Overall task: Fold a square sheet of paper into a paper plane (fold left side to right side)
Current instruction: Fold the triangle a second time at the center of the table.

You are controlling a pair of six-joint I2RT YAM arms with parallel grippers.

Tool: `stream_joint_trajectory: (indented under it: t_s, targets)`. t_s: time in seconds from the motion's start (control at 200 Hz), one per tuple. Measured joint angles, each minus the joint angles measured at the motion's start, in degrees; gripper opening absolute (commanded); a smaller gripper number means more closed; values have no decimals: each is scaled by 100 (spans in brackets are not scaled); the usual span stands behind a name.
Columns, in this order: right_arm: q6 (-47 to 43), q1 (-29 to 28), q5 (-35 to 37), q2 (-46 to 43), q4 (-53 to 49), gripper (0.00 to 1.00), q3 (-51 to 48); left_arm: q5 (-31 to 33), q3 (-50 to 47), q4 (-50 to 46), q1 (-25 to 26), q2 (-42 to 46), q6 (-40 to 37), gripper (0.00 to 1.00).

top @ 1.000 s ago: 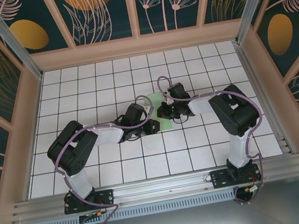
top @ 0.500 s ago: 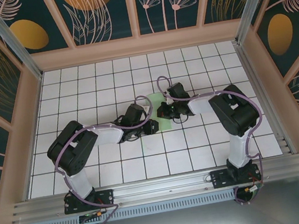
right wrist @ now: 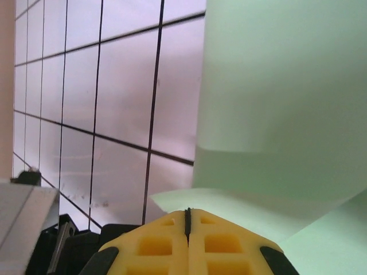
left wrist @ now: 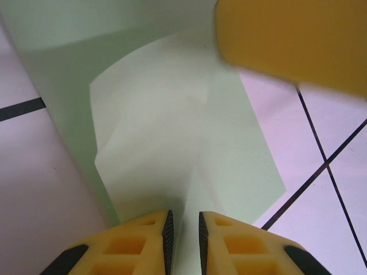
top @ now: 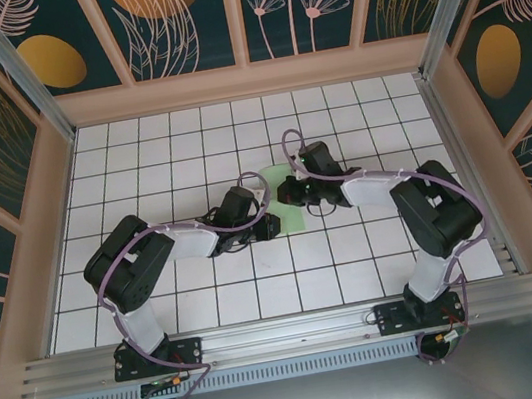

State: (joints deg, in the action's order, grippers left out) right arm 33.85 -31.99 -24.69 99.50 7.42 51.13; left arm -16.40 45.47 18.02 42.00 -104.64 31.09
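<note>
Right tool (right wrist: 187, 211) clamped on the square sheet of paper (right wrist: 275, 103), left tool (left wrist: 183, 215) narrowly apart over it, sheet edges cropped

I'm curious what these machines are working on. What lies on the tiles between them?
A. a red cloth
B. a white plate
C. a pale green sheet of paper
C: a creased, pale mint-green sheet of paper lies on the white tiled table.

- paper (left wrist: 172, 132): thin, matt, pale green, softly creased.
- left hand (left wrist: 184, 223), right hand (right wrist: 187, 213): matt yellow moulded plastic.
- tabletop (top: 168, 154): smooth white tiles, faint sheen.
- rail (top: 288, 335), bottom of top view: dull brushed metal.
</note>
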Motion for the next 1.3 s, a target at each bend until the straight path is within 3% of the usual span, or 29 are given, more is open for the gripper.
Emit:
stream_joint_trajectory:
  t_s: [0.185,0.821,1.301]
  targets:
    - [101,-286,61,210,26,0,-33,2,-4,4,0,0,-2,23]
    - [-160,-278,459,570,-219,0,59,42,-17,20,0,0,-20,22]
    - [-411,275,387,570,-251,0,63,42,-33,63,0,-11,-20,21]
